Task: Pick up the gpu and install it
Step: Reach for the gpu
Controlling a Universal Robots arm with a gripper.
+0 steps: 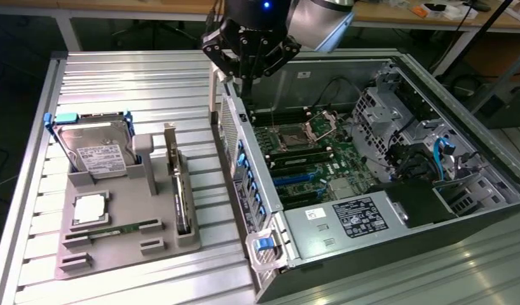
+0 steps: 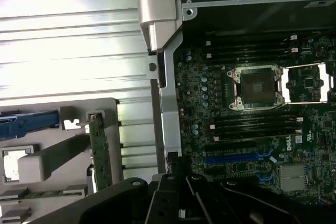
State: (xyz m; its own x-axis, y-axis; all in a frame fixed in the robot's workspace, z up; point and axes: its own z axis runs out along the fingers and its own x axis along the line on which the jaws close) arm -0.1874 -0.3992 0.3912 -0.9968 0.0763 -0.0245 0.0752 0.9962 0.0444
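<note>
Thin green-edged gpu (image 1: 180,190) stands upright in matte grey moulded tray (image 1: 116,249); black gripper (image 1: 246,77) points straight down over perforated steel case wall (image 1: 230,130), pincer closed and empty.

To the exterior view's left of the open computer case (image 1: 315,234) you see a grey tray (image 1: 116,254) holding a hard drive (image 1: 95,149), a processor chip (image 1: 90,208) and a RAM stick (image 1: 116,229); inside it, the motherboard (image 1: 307,164).

In the exterior view, open air lies above the upright gpu (image 1: 180,190). A grey post (image 1: 145,152) and the hard drive (image 1: 92,149) stand at its 9 o'clock, the case wall (image 1: 229,136) near at 3 o'clock
</note>
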